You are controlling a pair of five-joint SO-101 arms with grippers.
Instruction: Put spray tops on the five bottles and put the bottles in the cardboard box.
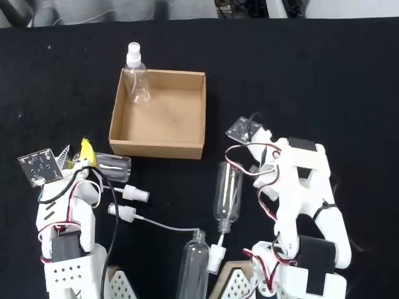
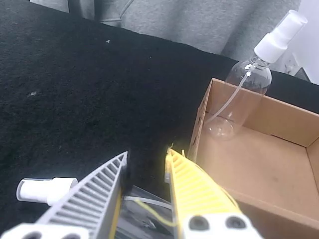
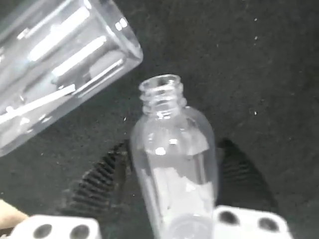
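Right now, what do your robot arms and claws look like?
The left arm and right arm are chunky white plastic with black motor blocks and looping red, black and white cables. The left claw has one grey ribbed finger and one yellow one. The right claw has black ribbed fingers. Each wrist carries a small square circuit board.

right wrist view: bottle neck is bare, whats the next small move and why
Probably close the right gripper on the bottle between its fingers to pick it up. The bottle has an open neck, and a spray top lies loose on the table close by.
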